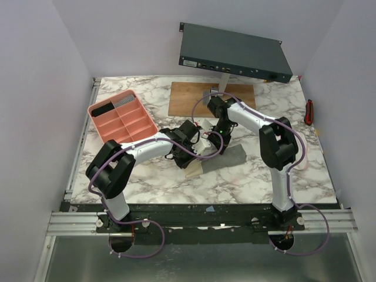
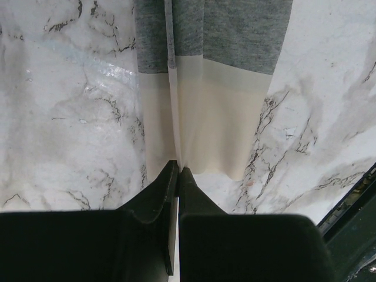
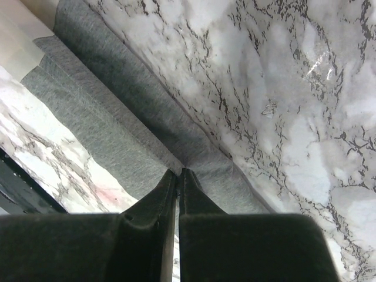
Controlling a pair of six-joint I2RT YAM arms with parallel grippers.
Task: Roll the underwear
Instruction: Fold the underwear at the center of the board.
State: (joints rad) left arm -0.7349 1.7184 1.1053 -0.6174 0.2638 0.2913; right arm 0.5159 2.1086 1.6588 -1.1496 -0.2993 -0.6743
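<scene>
The marble table (image 1: 235,183) carried a dark rack unit (image 1: 235,53) overhanging its far edge, with a wooden board (image 1: 188,100) in front of it and a pink compartment tray (image 1: 138,123) far left. The underwear (image 1: 226,156), grey with a cream waistband, lay pinched up in folds at table centre between the two arms. The left gripper (image 2: 178,171) was pinched tight on the waistband's near edge. The right gripper (image 3: 178,172) was likewise clamped on a grey fabric fold.

underwear (image 2: 235,35) cut off, tray (image 1: 124,121) contents unclear
</scene>
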